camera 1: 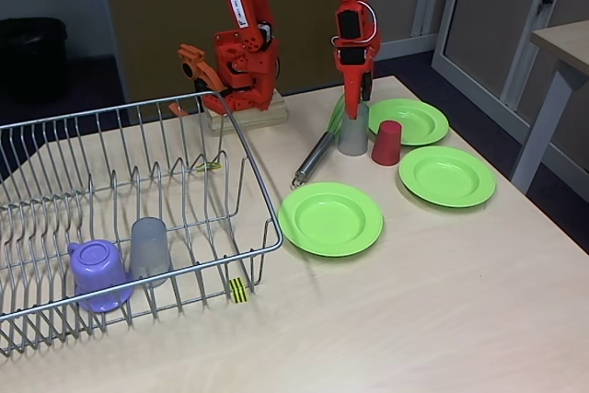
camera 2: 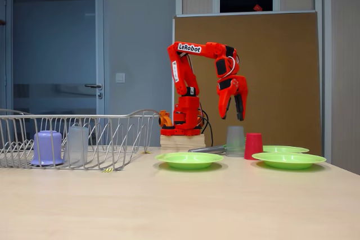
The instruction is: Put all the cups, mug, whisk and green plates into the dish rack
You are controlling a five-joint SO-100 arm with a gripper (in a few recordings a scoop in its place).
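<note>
On the left of the tabletop (camera 1: 442, 301) stands the dish rack (camera 1: 55, 144), its striped tag (camera 1: 238, 290) at the near edge. Inside it, upside down and side by side, are the purple mug (camera 1: 98, 273) and a grey cup (camera 1: 149, 248). Right of the rack lies a green plate (camera 1: 330, 218), with nothing on it. Behind that plate the whisk (camera 1: 317, 156) lies with its green loops hidden behind a second grey cup (camera 1: 353, 130). The claw (camera 2: 232, 117) hangs above this cup with its jaws apart, holding nothing. The red cup (camera 1: 387, 143) stands inverted just beside the grey one, crowding it. Two more green plates (camera 1: 446, 176) lie farthest right.
</note>
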